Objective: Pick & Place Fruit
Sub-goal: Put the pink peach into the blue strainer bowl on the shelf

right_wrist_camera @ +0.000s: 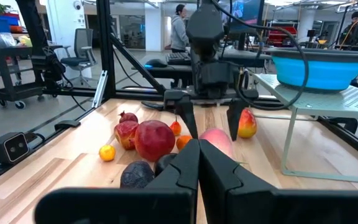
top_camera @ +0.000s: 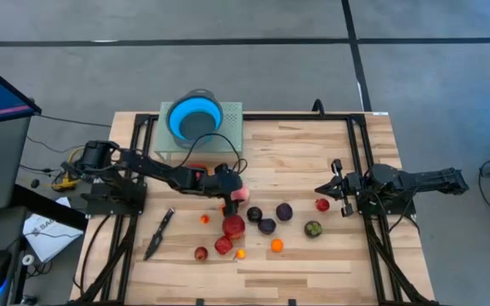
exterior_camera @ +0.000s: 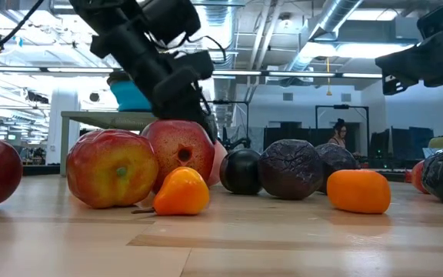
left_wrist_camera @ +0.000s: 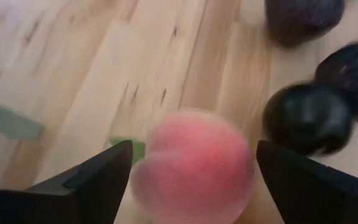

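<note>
Near the middle of the pale wooden table (top_camera: 313, 263), a round pink toy fruit (left_wrist_camera: 194, 165) is straddled by the left gripper (left_wrist_camera: 194, 171), its fingers spread and not clamped. Beside the right edge, the right gripper (right_wrist_camera: 199, 163) is held with fingers pressed together, empty.
</note>
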`<action>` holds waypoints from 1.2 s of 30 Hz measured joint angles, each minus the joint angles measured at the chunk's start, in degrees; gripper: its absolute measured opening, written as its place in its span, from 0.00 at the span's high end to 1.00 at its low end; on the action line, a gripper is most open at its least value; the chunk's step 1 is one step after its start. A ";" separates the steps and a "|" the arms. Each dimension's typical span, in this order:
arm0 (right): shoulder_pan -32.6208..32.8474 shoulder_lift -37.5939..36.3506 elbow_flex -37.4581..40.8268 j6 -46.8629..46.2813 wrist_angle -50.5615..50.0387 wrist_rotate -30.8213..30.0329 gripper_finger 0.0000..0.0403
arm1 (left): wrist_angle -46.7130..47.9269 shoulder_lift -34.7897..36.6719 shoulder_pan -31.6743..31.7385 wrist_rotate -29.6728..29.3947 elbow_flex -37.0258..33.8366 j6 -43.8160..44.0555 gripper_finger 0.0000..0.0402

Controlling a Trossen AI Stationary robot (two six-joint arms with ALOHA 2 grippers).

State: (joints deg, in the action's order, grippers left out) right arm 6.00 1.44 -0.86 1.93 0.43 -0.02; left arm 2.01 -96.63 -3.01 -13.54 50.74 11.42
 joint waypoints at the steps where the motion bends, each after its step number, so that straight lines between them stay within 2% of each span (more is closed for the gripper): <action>1: -0.02 0.00 -0.02 0.00 0.00 0.01 1.00 | -0.24 -0.33 0.00 -0.02 0.00 0.01 0.18; 14: -0.01 0.00 0.00 0.02 0.00 0.00 1.00 | -0.19 -0.15 -0.46 -0.01 -0.07 0.00 0.31; 23: 0.00 -0.01 0.00 0.00 0.00 0.01 1.00 | -1.23 9.34 -0.46 0.52 -0.09 0.05 0.31; 28: -0.02 0.01 0.00 0.00 0.00 0.01 1.00 | -7.90 14.38 -0.44 6.15 -0.04 0.88 0.32; 30: -0.07 0.01 0.00 3.83 0.05 -0.17 1.00 | -10.75 15.36 -0.46 8.60 -0.04 0.89 0.32; 32: -0.48 0.00 -0.02 12.47 0.80 -0.28 1.00 | -13.15 15.71 -0.47 10.12 -0.04 0.92 0.32; 36: -0.55 -0.01 0.00 23.94 2.24 -0.43 1.00 | -16.21 15.75 -0.48 10.51 -0.04 0.92 0.30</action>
State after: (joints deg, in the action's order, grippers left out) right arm 5.45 1.43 -0.86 25.87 2.67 -0.45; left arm -14.20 -80.88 -3.49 -3.03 50.70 12.34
